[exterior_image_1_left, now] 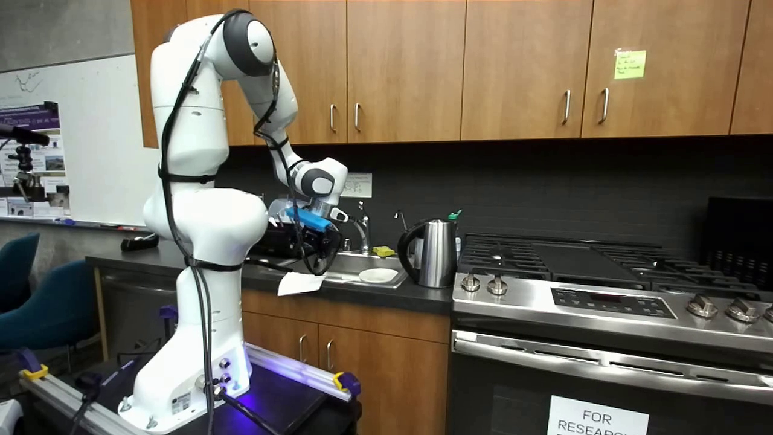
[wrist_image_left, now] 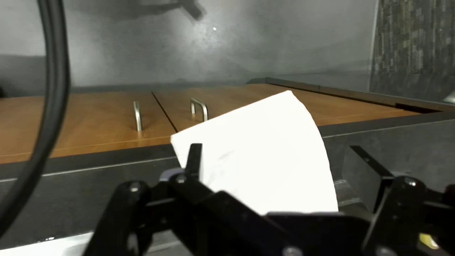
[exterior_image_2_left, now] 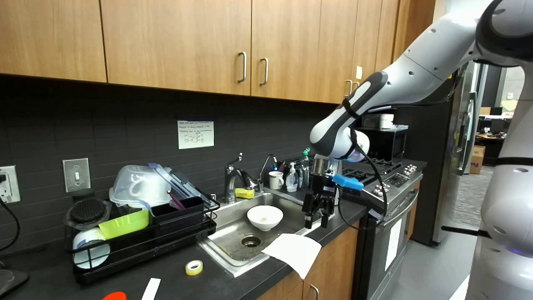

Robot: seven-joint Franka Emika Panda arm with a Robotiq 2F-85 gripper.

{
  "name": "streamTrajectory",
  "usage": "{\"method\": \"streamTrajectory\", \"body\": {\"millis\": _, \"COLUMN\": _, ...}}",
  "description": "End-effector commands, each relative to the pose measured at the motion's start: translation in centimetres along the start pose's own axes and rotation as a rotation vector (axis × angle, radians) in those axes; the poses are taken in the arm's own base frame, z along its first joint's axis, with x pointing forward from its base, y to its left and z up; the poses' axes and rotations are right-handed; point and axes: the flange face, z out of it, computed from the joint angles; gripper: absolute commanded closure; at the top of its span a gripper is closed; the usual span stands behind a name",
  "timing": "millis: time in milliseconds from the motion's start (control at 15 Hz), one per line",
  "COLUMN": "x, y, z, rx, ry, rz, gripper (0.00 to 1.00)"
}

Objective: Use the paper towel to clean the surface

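The white paper towel [exterior_image_2_left: 293, 251] lies over the front edge of the sink and the dark countertop [exterior_image_2_left: 216, 287], with one corner hanging past the counter edge. It also shows in an exterior view [exterior_image_1_left: 299, 283] and in the wrist view [wrist_image_left: 270, 142]. My gripper [exterior_image_2_left: 316, 221] points down above the sink's front right side, behind and above the towel. In the wrist view its fingers [wrist_image_left: 282, 160] are wide apart with nothing between them. The towel shows beyond and below the fingers. The gripper body hides the towel's near part in the wrist view.
A steel sink [exterior_image_2_left: 245, 268] holds a white bowl [exterior_image_2_left: 265, 217]. A black dish rack [exterior_image_2_left: 145, 246] and a tape roll [exterior_image_2_left: 194, 267] sit on the counter. A steel kettle [exterior_image_1_left: 438, 254] stands between sink and stove [exterior_image_1_left: 513, 296]. A faucet [exterior_image_2_left: 230, 183] and yellow sponge [exterior_image_2_left: 244, 193] are behind.
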Motion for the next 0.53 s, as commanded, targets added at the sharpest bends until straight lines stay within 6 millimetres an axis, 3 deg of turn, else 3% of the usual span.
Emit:
{"method": "streamTrajectory", "body": {"millis": 0, "x": 1.1, "y": -2.2, "z": 0.9, "rx": -0.149, "ry": -0.018, "rz": 0.046, "gripper": 0.0}}
{"method": "streamTrajectory", "body": {"millis": 467, "x": 2.3, "y": -5.0, "z": 1.8, "rx": -0.237, "ry": -0.026, "rz": 0.034, "gripper": 0.0}}
